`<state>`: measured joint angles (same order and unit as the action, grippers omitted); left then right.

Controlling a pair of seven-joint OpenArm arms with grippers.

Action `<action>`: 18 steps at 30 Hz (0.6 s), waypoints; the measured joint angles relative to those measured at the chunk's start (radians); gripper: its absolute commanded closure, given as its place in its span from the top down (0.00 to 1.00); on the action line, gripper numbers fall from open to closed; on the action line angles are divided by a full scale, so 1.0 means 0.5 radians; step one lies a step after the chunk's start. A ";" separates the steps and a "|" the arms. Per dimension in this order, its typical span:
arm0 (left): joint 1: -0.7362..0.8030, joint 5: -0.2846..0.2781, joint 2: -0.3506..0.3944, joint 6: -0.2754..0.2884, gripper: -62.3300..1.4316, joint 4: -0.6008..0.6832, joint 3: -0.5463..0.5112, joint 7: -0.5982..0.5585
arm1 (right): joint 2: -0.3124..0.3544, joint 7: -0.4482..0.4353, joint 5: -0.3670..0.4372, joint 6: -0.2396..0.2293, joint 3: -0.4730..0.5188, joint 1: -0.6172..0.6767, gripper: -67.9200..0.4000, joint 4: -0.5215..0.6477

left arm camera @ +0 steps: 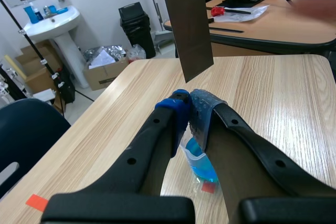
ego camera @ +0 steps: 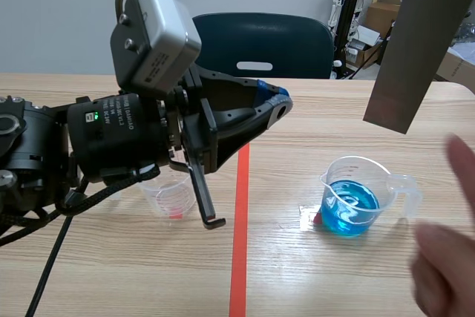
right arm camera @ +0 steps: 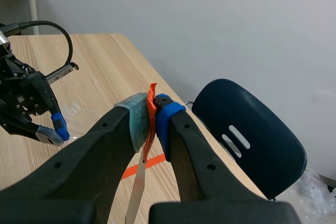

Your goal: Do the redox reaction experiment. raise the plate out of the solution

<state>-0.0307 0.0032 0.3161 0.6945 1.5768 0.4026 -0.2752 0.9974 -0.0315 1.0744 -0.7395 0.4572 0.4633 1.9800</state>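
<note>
Pale wood-grain tabletop (ego camera: 312, 272) in a grey-walled room, with a dark blue chair (ego camera: 260, 46) pushed up to its far edge. A dark grey plate (ego camera: 419, 42) hangs upright in the air, tilted slightly, its lower edge above and well apart from a clear beaker (ego camera: 355, 200) of blue solution (ego camera: 350, 213) that stands on the tabletop to the right of the tape line.

The right end effector (right arm camera: 152, 121) has its fingers clamped on the plate's top edge, where a strip of orange tape shows between the pads. Seen from that wrist, the plate hangs edge-on below the fingers. This end effector itself lies outside the scene view.

The left end effector (ego camera: 276, 103) is held above the tabletop with its pads pressed together and nothing between them. From its own wrist the plate hangs ahead of the fingertips and the beaker sits beneath them.

A small clear cup (ego camera: 167, 194) with a trace of red stands behind the left arm. A person's blurred hand (ego camera: 445, 257) enters near the beaker.
</note>
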 measured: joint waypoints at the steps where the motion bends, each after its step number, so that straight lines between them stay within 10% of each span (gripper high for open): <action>1: 0.000 0.001 0.000 0.000 0.08 0.000 0.000 0.003 | 0.000 0.000 0.000 0.000 0.000 0.000 0.01 0.000; 18: 0.002 0.062 0.001 0.000 0.08 0.000 0.000 0.003 | 0.000 0.000 0.000 0.000 0.000 0.000 0.01 0.000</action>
